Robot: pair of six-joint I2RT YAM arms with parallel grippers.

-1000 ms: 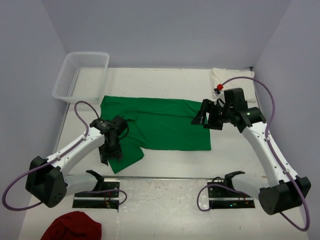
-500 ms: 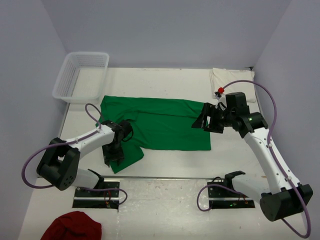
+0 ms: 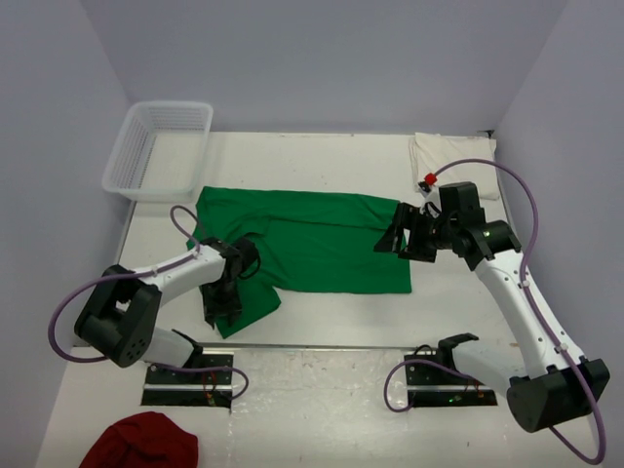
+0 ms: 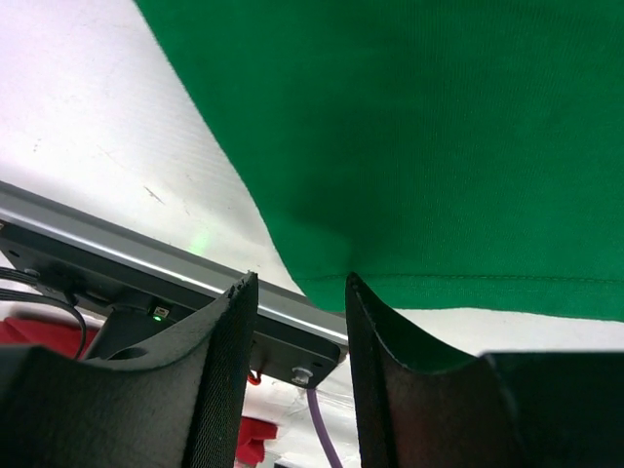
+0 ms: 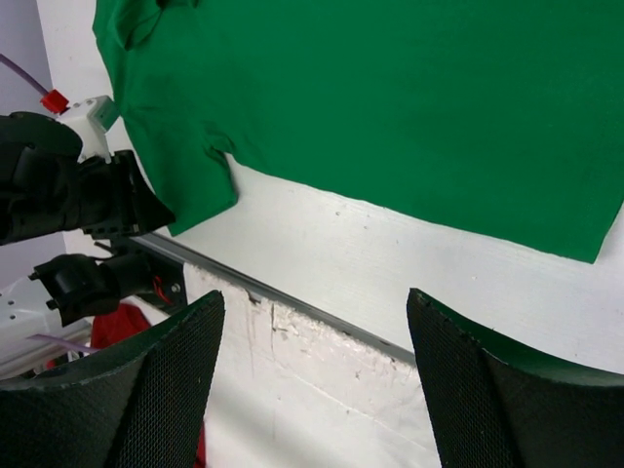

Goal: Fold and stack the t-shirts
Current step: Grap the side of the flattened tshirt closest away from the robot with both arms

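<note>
The bright green t-shirt (image 3: 322,239) lies spread flat mid-table; it also shows in the left wrist view (image 4: 419,127) and the right wrist view (image 5: 390,97). The cream-white t-shirt (image 3: 454,159) lies folded at the back right. My left gripper (image 3: 220,300) sits low at the shirt's near-left sleeve. Its jaws (image 4: 300,283) stand narrowly apart with the sleeve hem at their tips and nothing between them. My right gripper (image 3: 402,234) hovers over the green shirt's right edge, wide open and empty (image 5: 317,302).
A clear plastic basket (image 3: 161,146) stands at the back left. A metal rail (image 3: 322,346) runs along the table's near edge. A dark red cloth (image 3: 141,444) lies below it at the near left. Walls close in on both sides.
My left arm has folded in closer, its gripper staying at the near-left sleeve and moving down. My right gripper has barely moved.
</note>
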